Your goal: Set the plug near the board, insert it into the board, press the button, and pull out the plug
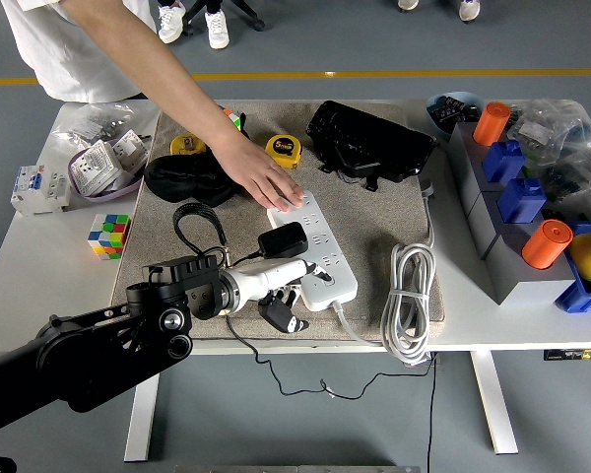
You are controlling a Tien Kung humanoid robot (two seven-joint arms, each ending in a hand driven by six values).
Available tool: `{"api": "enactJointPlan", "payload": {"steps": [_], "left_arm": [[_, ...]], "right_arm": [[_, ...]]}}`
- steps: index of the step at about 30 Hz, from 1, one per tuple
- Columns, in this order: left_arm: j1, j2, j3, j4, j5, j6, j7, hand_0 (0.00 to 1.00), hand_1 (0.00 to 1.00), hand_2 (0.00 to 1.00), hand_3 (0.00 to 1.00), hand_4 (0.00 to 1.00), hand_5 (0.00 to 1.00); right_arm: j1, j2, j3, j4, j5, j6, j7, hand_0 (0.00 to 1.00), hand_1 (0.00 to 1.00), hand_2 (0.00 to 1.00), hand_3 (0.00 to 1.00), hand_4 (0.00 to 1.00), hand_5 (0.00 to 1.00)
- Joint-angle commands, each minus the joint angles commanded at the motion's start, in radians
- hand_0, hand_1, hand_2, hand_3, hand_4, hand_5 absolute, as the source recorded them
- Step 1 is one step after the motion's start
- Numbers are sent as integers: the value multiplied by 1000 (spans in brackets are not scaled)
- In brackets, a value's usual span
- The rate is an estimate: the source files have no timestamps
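Note:
The white power strip lies on the grey mat, running from the mat's middle toward the near edge. A black plug with a thin black cable sits against the strip's left edge; I cannot tell whether it is seated in a socket. My left hand is just in front of the plug, by the strip's near end. One pale finger reaches onto the strip and the others curl under, holding nothing. A person's hand rests flat on the strip's far end. My right arm is out of sight.
The strip's coiled white cord lies at the right of the mat. Two yellow tape measures, a black pouch and a black bag lie at the back. A colour cube sits left; blue bins stand right.

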Motion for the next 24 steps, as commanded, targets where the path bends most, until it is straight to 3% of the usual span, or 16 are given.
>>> {"api": "enactJointPlan", "payload": {"steps": [16,24], "left_arm": [[-7,-1,19,11,-5,-9,13,50,97,167,842,738,2],[-7,1,2,2,0,5,-5,50,97,167,839,735,2]], "right_arm": [[-1,0,1,0,0,0,0,646,668,636,555,994,539],[-2,2,6,0,-1,0,1,646,668,636,555,994,539]]}}
